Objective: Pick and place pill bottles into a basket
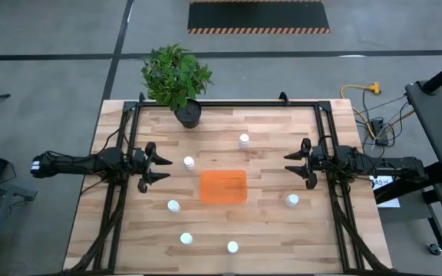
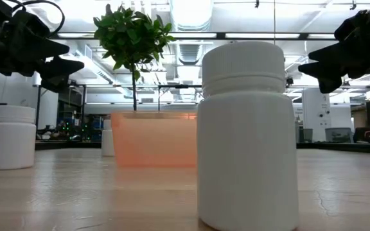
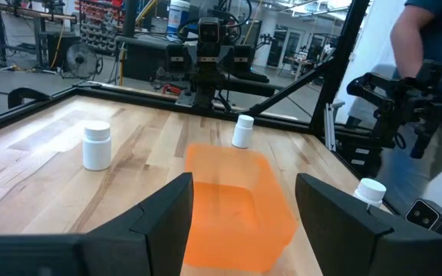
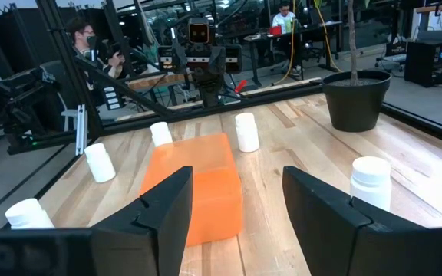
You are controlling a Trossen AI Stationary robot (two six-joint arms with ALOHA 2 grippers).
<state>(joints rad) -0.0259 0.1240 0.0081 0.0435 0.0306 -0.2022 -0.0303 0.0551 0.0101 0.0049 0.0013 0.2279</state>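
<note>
The orange basket [image 1: 222, 187] lies flat at the table's middle. Several small white pill bottles stand upright on the table around it: one beyond it [image 1: 244, 140], one at its far left [image 1: 189, 162], one at its near left [image 1: 173, 205], one at its right [image 1: 292, 201], and two near the front edge [image 1: 186, 238] [image 1: 232, 247]. My left gripper [image 1: 156, 167] hangs open and empty left of the basket, pointing at it [image 3: 236, 203]. My right gripper [image 1: 296, 163] hangs open and empty right of the basket [image 4: 194, 188]. In the low view one bottle [image 2: 248, 135] stands close to the camera.
A black pot with a green plant [image 1: 184, 111] stands at the table's far edge, left of centre. Black frame rails [image 1: 129, 153] run along the table's left and right sides. A person [image 3: 428, 31] stands beyond the table's edge, and another [image 4: 79, 38] shows in the right wrist view.
</note>
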